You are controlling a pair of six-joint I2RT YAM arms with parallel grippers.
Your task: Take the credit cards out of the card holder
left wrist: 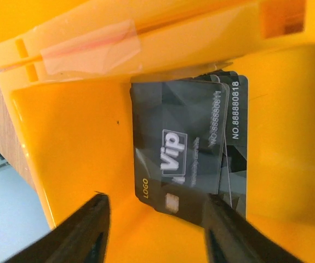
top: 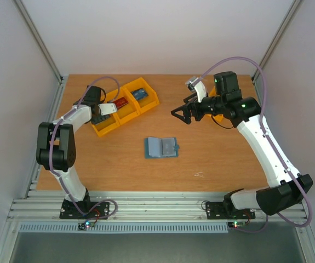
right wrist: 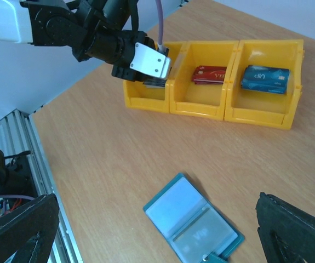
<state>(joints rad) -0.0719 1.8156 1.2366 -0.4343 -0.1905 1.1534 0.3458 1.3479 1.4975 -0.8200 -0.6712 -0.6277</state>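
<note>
Dark grey cards [left wrist: 184, 148] printed "Vip", "LOGO" and numbers beginning "NO.8888" lie stacked in the leftmost of 3 yellow bins [left wrist: 64, 142]; left gripper [left wrist: 154, 224] sits low over them, fingers apart; red card [right wrist: 210, 74] and blue card [right wrist: 265, 79] lie in the other 2; card holder [top: 161, 147] lies open mid-table; right gripper [top: 180, 114] hangs spread wide, well apart from it.

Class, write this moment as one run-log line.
left gripper: open over grey cards in yellow bin | right gripper: open, empty | wallet: open flat on table
</note>
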